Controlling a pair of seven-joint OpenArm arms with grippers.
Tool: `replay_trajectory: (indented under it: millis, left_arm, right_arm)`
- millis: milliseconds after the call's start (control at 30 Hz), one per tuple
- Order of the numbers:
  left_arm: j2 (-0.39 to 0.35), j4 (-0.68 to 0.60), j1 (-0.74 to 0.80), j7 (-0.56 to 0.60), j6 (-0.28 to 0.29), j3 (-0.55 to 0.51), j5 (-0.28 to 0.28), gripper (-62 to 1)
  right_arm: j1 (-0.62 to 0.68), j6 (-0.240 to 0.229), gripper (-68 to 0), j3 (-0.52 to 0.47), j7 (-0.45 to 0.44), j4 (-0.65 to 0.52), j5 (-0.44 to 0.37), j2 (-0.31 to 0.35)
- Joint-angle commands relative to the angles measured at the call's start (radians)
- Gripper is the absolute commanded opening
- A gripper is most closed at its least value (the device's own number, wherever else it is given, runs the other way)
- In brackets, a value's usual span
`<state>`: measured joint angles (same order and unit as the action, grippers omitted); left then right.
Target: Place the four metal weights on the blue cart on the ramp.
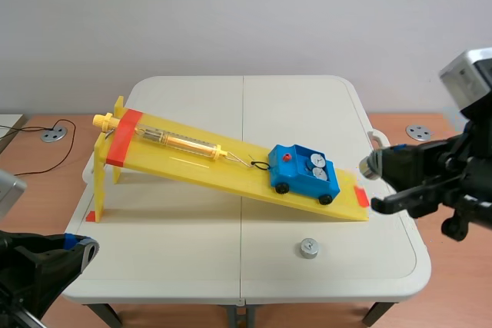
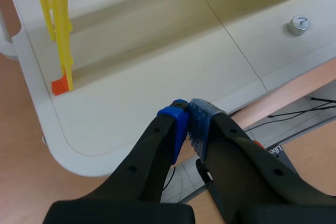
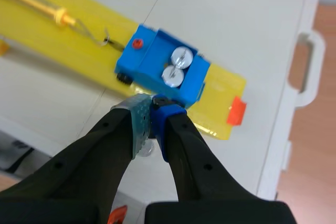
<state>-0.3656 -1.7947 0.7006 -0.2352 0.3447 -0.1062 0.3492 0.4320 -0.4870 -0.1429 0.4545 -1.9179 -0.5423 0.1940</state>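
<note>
The blue cart [image 1: 304, 174] sits low on the yellow ramp [image 1: 192, 160], hooked to a spring scale [image 1: 181, 142]. Two round metal weights [image 1: 314, 165] lie in its tray, also seen from the right wrist [image 3: 176, 66] in the cart [image 3: 157, 69]. A third weight [image 1: 308, 248] stands on the table in front of the ramp, and shows in the left wrist view [image 2: 299, 24]. My right gripper [image 1: 369, 167] hovers off the ramp's low end, shut with nothing between its pads [image 3: 152, 106]. My left gripper [image 1: 83, 250] is shut and empty [image 2: 187, 116] at the table's near left corner.
The ramp's raised end stands on yellow legs [image 1: 104, 178] at the left, visible from the left wrist too [image 2: 60, 35]. The white folding table [image 1: 192, 259] has a handle [image 1: 377, 140] on its right edge. Orange tape [image 1: 361, 196] marks the ramp's low end.
</note>
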Motion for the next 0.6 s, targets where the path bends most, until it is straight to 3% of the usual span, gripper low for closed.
replay_trajectory:
  millis: [0,300,567]
  left_arm:
    - [0.005,-0.052,-0.006,0.103,0.022,-0.016,0.074,-58.0]
    - [0.005,-0.052,-0.006,0.103,0.022,-0.016,0.074,-58.0]
    - [0.005,-0.052,-0.006,0.103,0.022,-0.016,0.074,-58.0]
  right_arm:
    - [-0.109,-0.026,-66.9,0.008,-0.123,-0.04,-0.075,0.015]
    - [-0.295,-0.026,-66.9,0.008,-0.119,0.117,-0.064,-0.064]
    - [-0.423,-0.027,-66.9,0.026,-0.12,0.27,-0.059,-0.09]
